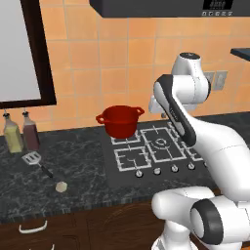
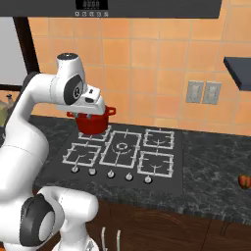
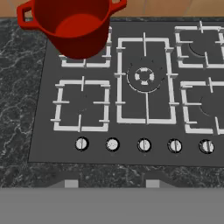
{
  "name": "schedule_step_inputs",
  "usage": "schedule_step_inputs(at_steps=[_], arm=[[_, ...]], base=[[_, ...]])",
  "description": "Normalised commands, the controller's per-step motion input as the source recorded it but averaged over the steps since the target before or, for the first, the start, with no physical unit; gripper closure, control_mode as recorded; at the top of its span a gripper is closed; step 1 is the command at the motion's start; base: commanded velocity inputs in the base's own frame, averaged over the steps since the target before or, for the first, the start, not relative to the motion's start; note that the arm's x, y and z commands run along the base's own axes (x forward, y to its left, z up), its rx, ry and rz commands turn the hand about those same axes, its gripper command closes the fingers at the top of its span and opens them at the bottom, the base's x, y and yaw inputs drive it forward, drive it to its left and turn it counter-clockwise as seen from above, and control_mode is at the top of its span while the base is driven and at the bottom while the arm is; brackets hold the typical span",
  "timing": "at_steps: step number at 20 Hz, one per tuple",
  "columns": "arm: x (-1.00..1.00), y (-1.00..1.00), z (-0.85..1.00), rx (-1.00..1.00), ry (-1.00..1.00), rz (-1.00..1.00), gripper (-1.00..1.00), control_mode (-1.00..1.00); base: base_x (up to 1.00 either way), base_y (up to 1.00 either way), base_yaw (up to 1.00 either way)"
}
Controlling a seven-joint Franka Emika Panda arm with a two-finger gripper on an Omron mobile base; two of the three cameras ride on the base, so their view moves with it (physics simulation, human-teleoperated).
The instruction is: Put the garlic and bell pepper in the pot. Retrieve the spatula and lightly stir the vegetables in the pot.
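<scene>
Left base view: the pot (image 1: 119,120) stands on the rear left burner of the hob (image 1: 156,151), and no vegetables are visible over its rim. The spatula (image 1: 35,161) lies on the dark tabletop (image 1: 73,161) well left of the hob, slotted head near two bottles (image 1: 20,133); the garlic (image 1: 61,186) sits just beyond its handle end, near the front edge. The arm is raised over the hob, well apart from both. Right base view: the hand hangs just in front of the pot (image 2: 93,121); a small orange-red thing (image 2: 244,182), possibly the bell pepper, lies at the far right of the tabletop. Hand view: the camera looks down on the hob, the pot (image 3: 70,26) at top left, apparently empty. The fingers (image 3: 108,183) appear as two tips standing apart with nothing between them. Risks, as judged: the garlic is small, round and near the edge, so an off-centre pinch could roll it off; a wide swing could clip the pot or bottles.
</scene>
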Motion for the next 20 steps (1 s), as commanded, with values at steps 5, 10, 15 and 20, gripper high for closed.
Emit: schedule_step_inputs(at_steps=[5,10,15,20], arm=[[0.0,-0.02,0.0,0.0,0.0,0.0,-1.0,1.0],[0.0,0.0,0.0,0.0,0.0,0.0,-1.0,1.0],[0.0,0.0,0.0,0.0,0.0,0.0,-1.0,1.0],[0.02,0.0,0.0,0.0,0.0,0.0,-1.0,-1.0]], base=[[0.0,-0.53,-0.03],[-0.01,-1.0,0.0],[0.0,-0.99,0.0],[0.02,-0.32,0.0]])
